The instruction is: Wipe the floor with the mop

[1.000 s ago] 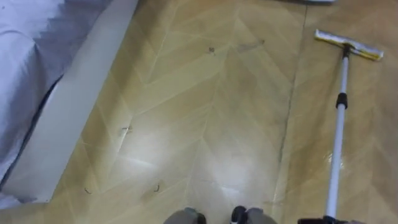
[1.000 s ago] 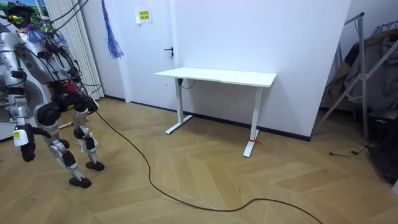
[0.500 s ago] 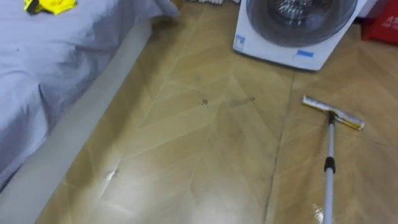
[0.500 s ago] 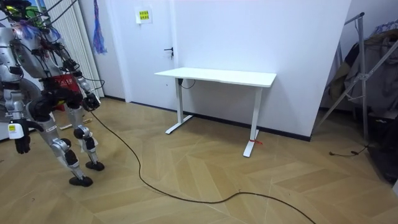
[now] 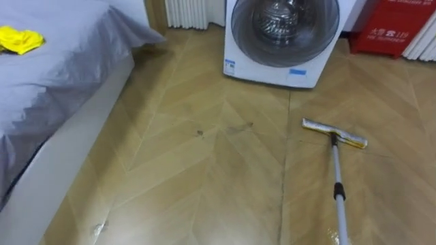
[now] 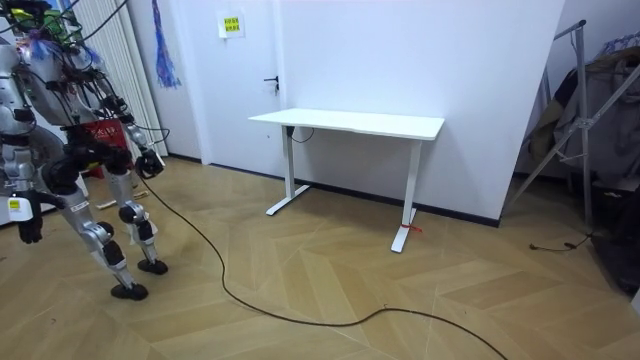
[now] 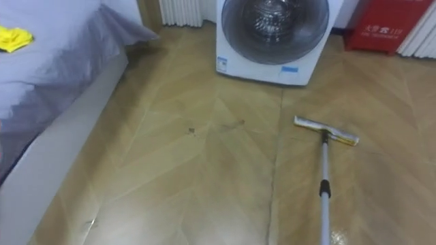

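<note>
The mop (image 5: 336, 173) is held with its head on the wooden floor (image 5: 204, 170), in front of the washing machine (image 5: 283, 37) and a little to its right. Its flat head (image 5: 334, 133), pale with a yellow edge, sits crosswise and slightly slanted, near the machine's front but apart from it. From the head's middle a long, light metal pole (image 5: 334, 156) with a dark collar (image 5: 338, 194) runs straight away from the machine to the view's lower edge.

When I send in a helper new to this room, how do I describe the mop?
Find the white washing machine with the round glass door. On the wood floor before it, toward the right, stands the mop, held by its pole. Unlike the red box nearby, it is a long pale pole with a flat yellow-edged head.
</note>
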You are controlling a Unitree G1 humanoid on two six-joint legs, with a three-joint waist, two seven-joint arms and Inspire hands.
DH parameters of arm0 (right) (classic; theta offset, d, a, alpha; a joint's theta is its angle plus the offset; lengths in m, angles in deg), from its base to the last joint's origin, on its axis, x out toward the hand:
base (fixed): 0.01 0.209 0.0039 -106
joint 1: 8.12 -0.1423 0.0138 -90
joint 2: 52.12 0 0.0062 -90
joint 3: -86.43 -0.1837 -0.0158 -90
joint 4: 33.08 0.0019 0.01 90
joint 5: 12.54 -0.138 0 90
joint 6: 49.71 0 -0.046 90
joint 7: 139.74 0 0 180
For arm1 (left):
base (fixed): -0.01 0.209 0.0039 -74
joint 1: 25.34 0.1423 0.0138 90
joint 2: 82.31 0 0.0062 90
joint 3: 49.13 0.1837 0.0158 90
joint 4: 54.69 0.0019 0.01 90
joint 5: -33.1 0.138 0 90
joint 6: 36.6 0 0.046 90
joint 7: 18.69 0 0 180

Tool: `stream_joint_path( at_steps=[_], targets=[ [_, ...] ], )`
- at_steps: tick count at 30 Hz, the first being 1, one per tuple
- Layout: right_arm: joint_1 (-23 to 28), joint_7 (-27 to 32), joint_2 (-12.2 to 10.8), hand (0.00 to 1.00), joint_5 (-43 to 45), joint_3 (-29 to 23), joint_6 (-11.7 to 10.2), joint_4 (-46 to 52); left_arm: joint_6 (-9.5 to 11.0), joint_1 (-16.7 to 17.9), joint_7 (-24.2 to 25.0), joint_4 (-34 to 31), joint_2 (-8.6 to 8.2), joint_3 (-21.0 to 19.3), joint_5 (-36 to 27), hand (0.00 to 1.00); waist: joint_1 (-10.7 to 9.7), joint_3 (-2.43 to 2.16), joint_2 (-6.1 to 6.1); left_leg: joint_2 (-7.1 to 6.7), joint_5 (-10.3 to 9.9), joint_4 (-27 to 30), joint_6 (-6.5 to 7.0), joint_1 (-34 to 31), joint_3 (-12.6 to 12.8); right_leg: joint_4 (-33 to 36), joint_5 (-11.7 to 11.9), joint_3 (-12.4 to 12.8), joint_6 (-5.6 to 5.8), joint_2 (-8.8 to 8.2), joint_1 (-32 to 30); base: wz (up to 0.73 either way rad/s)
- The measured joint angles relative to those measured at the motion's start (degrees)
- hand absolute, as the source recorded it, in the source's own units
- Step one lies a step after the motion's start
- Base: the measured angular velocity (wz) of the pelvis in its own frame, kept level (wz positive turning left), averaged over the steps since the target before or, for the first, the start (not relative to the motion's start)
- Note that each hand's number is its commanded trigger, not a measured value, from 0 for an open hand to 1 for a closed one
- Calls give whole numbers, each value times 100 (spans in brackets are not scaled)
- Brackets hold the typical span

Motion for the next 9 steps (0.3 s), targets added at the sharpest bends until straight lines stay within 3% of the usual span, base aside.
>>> stream_joint_path(
  at_steps=[9],
  targets=[
    [160,40,-130,100,3,-51,42,114,91,-124,-56,-198,-4,-101,-6,0,-53,33,-31,4,0,3,0,11,-35,-17,60,-63,12,-8,13,2]
  ],
)
